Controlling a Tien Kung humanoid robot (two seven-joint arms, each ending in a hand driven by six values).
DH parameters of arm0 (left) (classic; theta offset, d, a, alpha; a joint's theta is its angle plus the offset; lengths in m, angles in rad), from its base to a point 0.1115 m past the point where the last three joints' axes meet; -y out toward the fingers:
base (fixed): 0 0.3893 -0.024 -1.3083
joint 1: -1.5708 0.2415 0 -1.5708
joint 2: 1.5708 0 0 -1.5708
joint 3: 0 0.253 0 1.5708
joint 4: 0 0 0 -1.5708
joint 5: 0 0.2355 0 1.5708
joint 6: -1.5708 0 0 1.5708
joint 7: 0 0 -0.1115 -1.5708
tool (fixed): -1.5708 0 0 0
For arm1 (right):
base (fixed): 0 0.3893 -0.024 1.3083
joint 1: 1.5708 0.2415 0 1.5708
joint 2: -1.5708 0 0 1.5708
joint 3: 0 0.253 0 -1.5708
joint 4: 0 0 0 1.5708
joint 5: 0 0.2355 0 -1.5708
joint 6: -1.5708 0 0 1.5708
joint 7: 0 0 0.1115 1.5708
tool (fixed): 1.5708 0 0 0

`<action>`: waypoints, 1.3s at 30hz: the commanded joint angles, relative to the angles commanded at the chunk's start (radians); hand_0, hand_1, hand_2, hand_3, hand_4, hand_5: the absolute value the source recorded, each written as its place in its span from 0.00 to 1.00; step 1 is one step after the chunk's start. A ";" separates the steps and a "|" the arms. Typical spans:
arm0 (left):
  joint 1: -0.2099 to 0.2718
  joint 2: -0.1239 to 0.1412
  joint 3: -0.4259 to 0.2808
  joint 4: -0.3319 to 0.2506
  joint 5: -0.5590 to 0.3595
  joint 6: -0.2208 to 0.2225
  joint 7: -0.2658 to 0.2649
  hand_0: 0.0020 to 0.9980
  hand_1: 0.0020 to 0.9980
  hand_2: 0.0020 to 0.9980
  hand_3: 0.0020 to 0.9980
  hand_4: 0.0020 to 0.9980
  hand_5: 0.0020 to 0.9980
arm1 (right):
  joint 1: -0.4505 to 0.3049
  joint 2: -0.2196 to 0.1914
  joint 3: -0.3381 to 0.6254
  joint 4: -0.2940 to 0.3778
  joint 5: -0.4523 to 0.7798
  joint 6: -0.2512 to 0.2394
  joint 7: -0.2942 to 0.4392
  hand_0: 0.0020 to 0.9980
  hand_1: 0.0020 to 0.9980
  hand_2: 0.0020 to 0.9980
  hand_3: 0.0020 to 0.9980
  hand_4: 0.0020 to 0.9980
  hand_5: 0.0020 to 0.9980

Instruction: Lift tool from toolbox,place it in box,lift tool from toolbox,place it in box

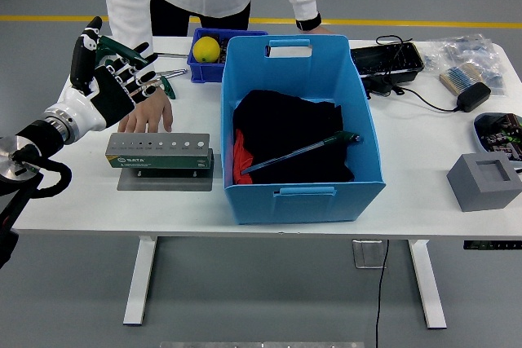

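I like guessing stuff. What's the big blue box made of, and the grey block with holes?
The blue box looks like smooth plastic: even colour, thin walls, moulded handle slots. The grey block looks like dull brushed metal, probably aluminium, though painted plastic is possible.

The toolbox (160, 155) sits left of the box (303, 132), in which a tool (303, 151) lies.

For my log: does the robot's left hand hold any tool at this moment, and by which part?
A green-handled tool is held, by its handle. The left hand is raised with fingers partly closed around the handle.
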 joint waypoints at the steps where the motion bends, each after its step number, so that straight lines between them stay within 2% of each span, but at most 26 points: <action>1: -0.015 0.000 0.010 0.001 -0.002 0.000 0.000 0.23 0.37 0.57 0.64 0.92 1.00 | 0.001 0.000 0.000 0.000 0.001 0.001 0.000 0.68 0.67 0.72 0.57 0.80 0.67; 5: -0.092 -0.015 0.071 0.020 -0.006 -0.007 -0.003 0.23 0.37 0.57 0.63 0.92 1.00 | 0.004 -0.001 0.004 0.000 -0.004 0.002 -0.001 0.68 0.67 0.72 0.57 0.80 0.67; 10: -0.210 -0.048 0.188 0.086 0.023 -0.042 -0.026 0.23 0.37 0.57 0.63 0.91 1.00 | 0.010 -0.003 0.015 0.000 -0.024 0.007 -0.006 0.68 0.67 0.72 0.57 0.80 0.68; 11: -0.243 -0.057 0.227 0.115 0.035 -0.056 -0.036 0.23 0.37 0.57 0.63 0.91 1.00 | 0.011 -0.004 0.019 0.000 -0.031 0.008 -0.008 0.68 0.67 0.72 0.57 0.80 0.68; 13: -0.279 -0.067 0.280 0.148 0.044 -0.065 -0.044 0.23 0.37 0.57 0.63 0.91 1.00 | 0.013 -0.006 0.022 0.000 -0.036 0.010 -0.009 0.68 0.67 0.72 0.57 0.80 0.68; 16: -0.347 -0.097 0.402 0.224 0.091 -0.078 -0.063 0.23 0.38 0.58 0.63 0.91 1.00 | 0.019 -0.008 0.029 -0.001 -0.049 0.014 -0.012 0.68 0.67 0.72 0.57 0.80 0.68; 20: -0.400 -0.145 0.537 0.288 0.178 -0.114 -0.073 0.23 0.38 0.58 0.63 0.91 1.00 | 0.025 -0.011 0.035 -0.001 -0.062 0.019 -0.015 0.68 0.67 0.72 0.57 0.80 0.68; 21: -0.408 -0.153 0.558 0.297 0.191 -0.120 -0.076 0.24 0.38 0.58 0.66 0.91 1.00 | 0.026 -0.012 0.036 -0.002 -0.064 0.020 -0.016 0.68 0.67 0.72 0.57 0.80 0.68; 23: -0.433 -0.184 0.612 0.330 0.242 -0.140 -0.090 0.24 0.38 0.58 0.66 0.91 1.00 | 0.031 -0.013 0.041 -0.002 -0.075 0.023 -0.018 0.68 0.67 0.72 0.57 0.80 0.68; 25: -0.448 -0.203 0.644 0.353 0.290 -0.149 -0.102 0.24 0.38 0.58 0.66 0.91 1.00 | 0.035 -0.014 0.041 -0.003 -0.080 0.025 -0.019 0.68 0.67 0.72 0.57 0.80 0.68; 26: -0.459 -0.219 0.663 0.370 0.333 -0.156 -0.108 0.24 0.38 0.58 0.66 0.91 1.00 | 0.037 -0.015 0.042 -0.003 -0.083 0.026 -0.019 0.68 0.67 0.72 0.57 0.80 0.68; 27: -0.466 -0.228 0.676 0.382 0.376 -0.160 -0.112 0.27 0.41 0.61 0.72 0.91 1.00 | 0.039 -0.015 0.041 -0.003 -0.085 0.027 -0.019 0.68 0.67 0.72 0.57 0.80 0.68; 30: -0.488 -0.261 0.708 0.425 0.489 -0.161 -0.122 0.27 0.41 0.61 0.72 0.91 1.00 | 0.046 -0.017 0.040 -0.004 -0.091 0.030 -0.020 0.68 0.67 0.72 0.57 0.80 0.68; 32: -0.495 -0.273 0.719 0.446 0.573 -0.159 -0.126 0.27 0.41 0.61 0.72 0.91 1.00 | 0.049 -0.018 0.039 -0.004 -0.092 0.031 -0.019 0.68 0.67 0.72 0.57 0.80 0.68; 33: -0.501 -0.284 0.727 0.467 0.619 -0.158 -0.127 0.32 0.47 0.65 0.77 0.91 1.00 | 0.053 -0.019 0.037 -0.005 -0.094 0.032 -0.019 0.68 0.67 0.72 0.57 0.80 0.68; 34: -0.504 -0.291 0.732 0.481 0.663 -0.157 -0.126 0.32 0.47 0.65 0.77 0.91 1.00 | 0.055 -0.020 0.036 -0.005 -0.094 0.033 -0.019 0.68 0.67 0.72 0.57 0.80 0.68; 39: -0.513 -0.304 0.741 0.512 0.871 -0.162 -0.106 0.32 0.49 0.67 0.79 0.91 1.00 | 0.062 -0.022 0.028 -0.007 -0.088 0.032 -0.016 0.68 0.67 0.72 0.57 0.80 0.68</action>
